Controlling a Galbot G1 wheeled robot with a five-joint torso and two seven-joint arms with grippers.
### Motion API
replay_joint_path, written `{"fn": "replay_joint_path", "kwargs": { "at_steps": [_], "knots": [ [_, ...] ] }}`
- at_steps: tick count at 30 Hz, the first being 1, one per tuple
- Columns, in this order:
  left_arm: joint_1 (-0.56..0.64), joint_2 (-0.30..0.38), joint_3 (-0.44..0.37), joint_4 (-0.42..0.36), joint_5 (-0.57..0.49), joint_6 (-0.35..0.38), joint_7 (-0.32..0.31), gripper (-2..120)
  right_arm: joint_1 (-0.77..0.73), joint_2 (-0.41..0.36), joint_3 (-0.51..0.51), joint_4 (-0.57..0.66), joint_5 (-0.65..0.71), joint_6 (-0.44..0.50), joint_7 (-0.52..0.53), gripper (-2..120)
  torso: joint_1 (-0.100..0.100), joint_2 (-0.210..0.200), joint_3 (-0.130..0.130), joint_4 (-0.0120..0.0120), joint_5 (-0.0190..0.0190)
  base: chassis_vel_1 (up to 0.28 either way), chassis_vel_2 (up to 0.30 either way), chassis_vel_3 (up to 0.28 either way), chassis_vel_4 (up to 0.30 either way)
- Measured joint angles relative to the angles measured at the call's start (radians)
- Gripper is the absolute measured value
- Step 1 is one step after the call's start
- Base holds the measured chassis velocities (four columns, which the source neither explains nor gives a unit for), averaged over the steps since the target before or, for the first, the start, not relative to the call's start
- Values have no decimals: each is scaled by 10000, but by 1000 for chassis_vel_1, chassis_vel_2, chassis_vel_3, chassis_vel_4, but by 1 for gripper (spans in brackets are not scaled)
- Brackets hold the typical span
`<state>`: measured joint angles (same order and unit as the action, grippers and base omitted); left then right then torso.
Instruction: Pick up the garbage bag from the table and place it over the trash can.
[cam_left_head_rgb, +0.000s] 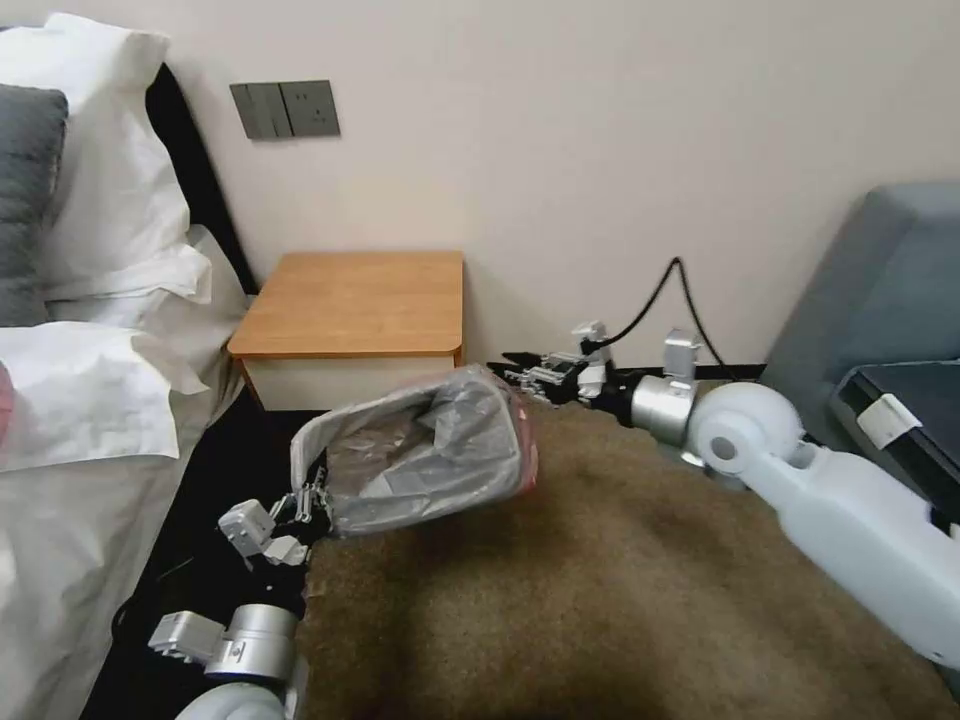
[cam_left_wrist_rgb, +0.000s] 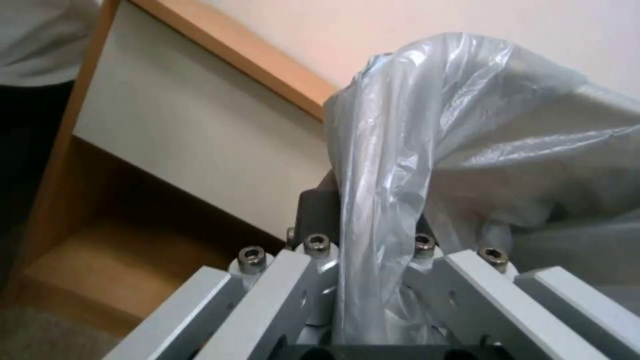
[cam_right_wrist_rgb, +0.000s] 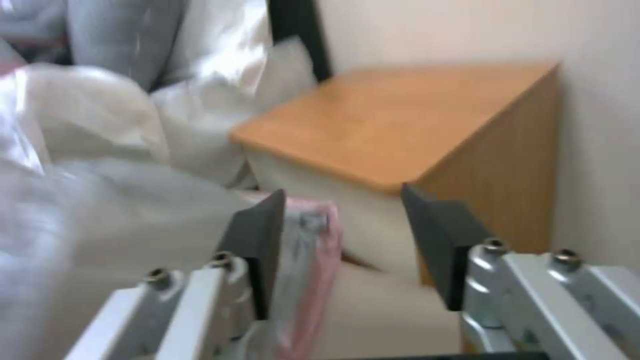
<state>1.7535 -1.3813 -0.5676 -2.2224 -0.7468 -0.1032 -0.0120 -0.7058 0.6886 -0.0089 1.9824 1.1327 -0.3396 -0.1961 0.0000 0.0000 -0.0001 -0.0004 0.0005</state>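
Against the far wall stands the table (cam_left_head_rgb: 352, 302), its top bare. Just nearer, the garbage bag (cam_left_head_rgb: 425, 450) drapes the trash can (cam_left_head_rgb: 315, 432) (mouth stretched to seat). Left gripper (cam_left_head_rgb: 308, 505) pinches its near-left plastic; right gripper (cam_left_head_rgb: 527, 379) gapes beside the pink rim.
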Motion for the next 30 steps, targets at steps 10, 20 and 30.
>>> {"fn": "replay_joint_path", "kwargs": {
  "at_steps": [10, 20, 30],
  "knots": [
    [0, 116, 126, -24, 1882, 220, -728, 5, 2250, 327, -1472, 3230, -1134, -524, 1372, 78, 0, 0, 0, 5, -3, 0, 0, 0, 0],
    [163, 154, 66, -698, 2870, 992, -1586, 5, 6186, 2237, -7046, 2916, -5410, -2445, 1181, 39, 0, 1, 2, 4, -8, 0, 0, 0, 0],
    [290, 258, -7, -937, 3520, 984, -1538, 5, 7488, 2809, -8294, 1409, -6747, -2952, -827, 7, 0, 1, 2, 3, -7, 0, 0, 0, 0]
  ]
}}
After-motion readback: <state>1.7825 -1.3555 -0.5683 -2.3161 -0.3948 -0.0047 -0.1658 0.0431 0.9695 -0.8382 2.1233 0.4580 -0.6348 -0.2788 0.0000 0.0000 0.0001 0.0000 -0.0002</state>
